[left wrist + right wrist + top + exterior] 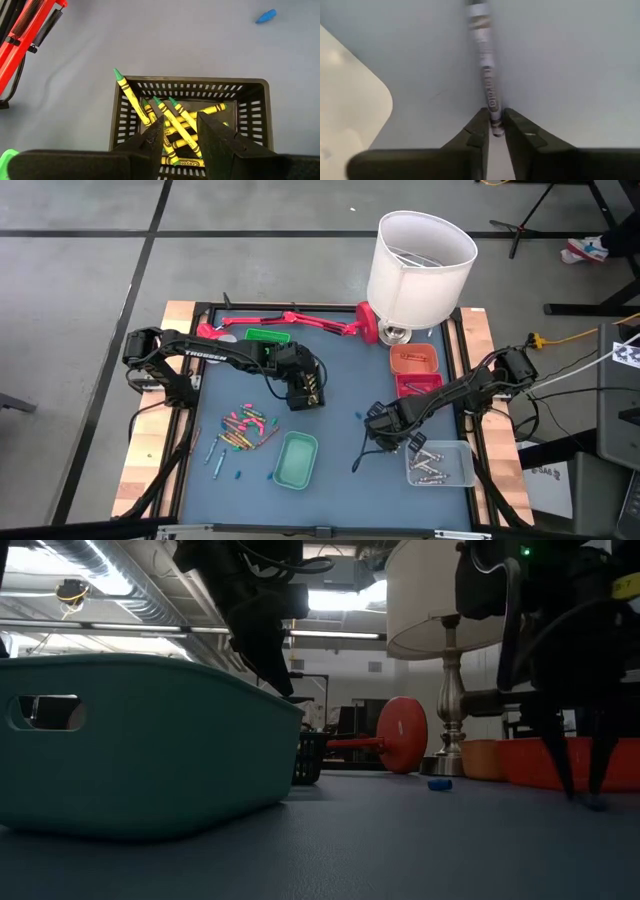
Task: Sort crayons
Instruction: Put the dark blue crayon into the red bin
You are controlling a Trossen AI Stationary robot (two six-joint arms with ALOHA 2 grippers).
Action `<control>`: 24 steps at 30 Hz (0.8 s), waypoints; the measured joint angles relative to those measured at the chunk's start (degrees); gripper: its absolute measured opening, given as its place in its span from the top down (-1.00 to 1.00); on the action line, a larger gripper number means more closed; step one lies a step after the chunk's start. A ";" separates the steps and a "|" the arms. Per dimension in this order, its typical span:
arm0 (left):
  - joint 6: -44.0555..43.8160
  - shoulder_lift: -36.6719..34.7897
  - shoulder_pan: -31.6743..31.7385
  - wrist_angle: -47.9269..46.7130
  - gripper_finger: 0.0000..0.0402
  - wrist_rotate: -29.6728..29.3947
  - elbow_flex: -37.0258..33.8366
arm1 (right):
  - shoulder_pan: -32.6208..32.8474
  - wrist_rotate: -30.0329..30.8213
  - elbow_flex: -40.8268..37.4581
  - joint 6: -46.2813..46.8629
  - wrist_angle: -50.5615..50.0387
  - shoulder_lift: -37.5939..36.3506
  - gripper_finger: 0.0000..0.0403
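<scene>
**Crayon sorting: roughly halfway there**

Green-tipped yellow-wrapped wax crayons already sit in the black slotted plastic basket, and grey ones in the clear tray. A loose pile of mixed sticks still waits on the smooth blue mat. Right gripper is pinching a paper-wrapped silvery grey crayon beside that tray. Left gripper hangs over the basket, fingers apart, holding nothing.
</scene>
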 joint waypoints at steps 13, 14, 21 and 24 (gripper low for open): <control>0.02 -0.70 -0.01 -7.78 0.50 1.10 2.09 | 0.00 0.02 0.10 3.02 0.03 0.01 0.89; 0.00 -0.89 -0.16 -9.96 0.50 1.11 2.97 | -0.02 0.03 0.31 3.60 -0.25 0.06 0.87; 0.00 -1.07 -2.61 -22.48 0.50 1.22 9.00 | -0.04 3.22 4.13 6.42 -3.00 0.28 0.84; -0.03 -1.05 -4.09 -27.69 0.50 2.56 10.92 | -0.04 3.66 6.07 7.66 -3.54 0.28 0.84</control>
